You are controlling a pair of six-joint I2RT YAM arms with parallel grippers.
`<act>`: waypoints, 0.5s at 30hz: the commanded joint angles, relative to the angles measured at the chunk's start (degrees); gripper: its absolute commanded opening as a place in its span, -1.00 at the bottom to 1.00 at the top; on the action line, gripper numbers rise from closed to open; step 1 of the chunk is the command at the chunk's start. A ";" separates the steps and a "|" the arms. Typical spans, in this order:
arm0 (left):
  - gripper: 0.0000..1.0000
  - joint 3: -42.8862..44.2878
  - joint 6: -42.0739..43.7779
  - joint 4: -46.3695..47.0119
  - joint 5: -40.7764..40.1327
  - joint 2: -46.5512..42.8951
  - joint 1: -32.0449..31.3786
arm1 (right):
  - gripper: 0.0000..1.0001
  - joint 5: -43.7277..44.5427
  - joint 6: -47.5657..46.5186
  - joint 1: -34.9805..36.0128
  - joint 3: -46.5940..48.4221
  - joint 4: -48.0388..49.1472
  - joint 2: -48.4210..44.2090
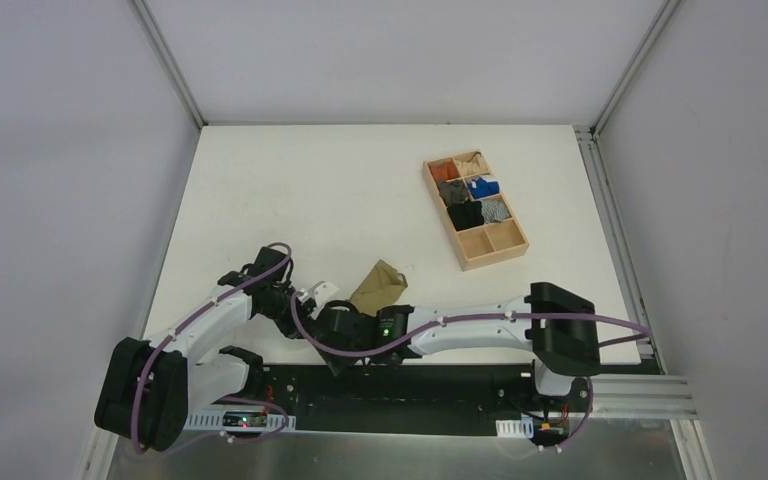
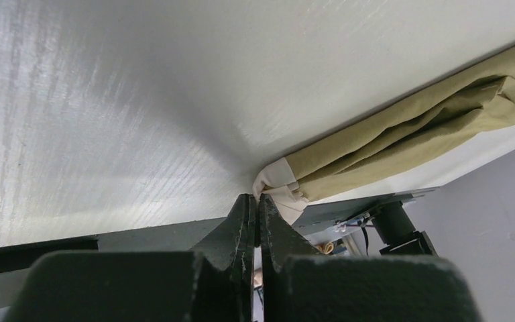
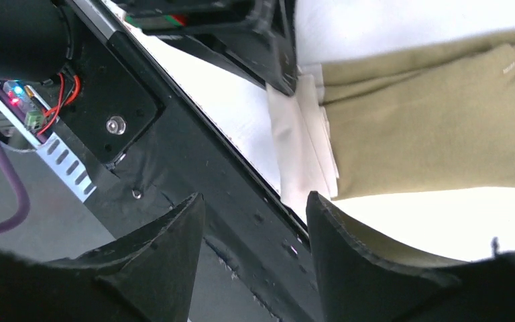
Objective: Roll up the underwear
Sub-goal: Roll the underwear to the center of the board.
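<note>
Left end effector [image 2: 257,202] closed tight, tips pinching the waistband [image 2: 276,182] corner of the underwear [image 2: 409,131]. Right end effector [image 3: 255,200] jaws wide apart, nothing between them, waistband just beyond. Underwear lies folded on the table [image 2: 141,100] at the near edge, between both end effectors. Wooden tray [image 1: 507,236] of small bundles sits well apart, far right.

The setting is presenting as a robotics laboratory test cell. The left arm [image 1: 210,325] and right arm [image 1: 480,330] are sitting bolted to a black mounting rail [image 1: 420,385] at the edge of a white table [image 1: 290,190]. Aluminium frame posts [image 1: 168,62] and plain grey walls [image 1: 50,200] are enclosing the table. A purple cable [image 3: 3,161] and a bare circuit board [image 3: 23,100] with lit LEDs are lying exposed.
</note>
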 commanded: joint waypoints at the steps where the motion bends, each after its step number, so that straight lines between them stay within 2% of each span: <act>1: -1.00 -0.22 -0.84 -1.37 -0.34 -0.02 -0.21 | 0.19 9.95 -5.39 2.07 4.99 -2.32 4.30; 10: -1.00 -0.04 -0.85 -1.36 -0.07 0.03 -0.21 | 0.07 12.88 -7.89 3.25 6.61 -1.52 10.19; 15: -1.00 0.06 -0.89 -1.37 0.05 0.15 -0.21 | -0.08 12.62 -8.54 3.22 5.28 1.00 11.75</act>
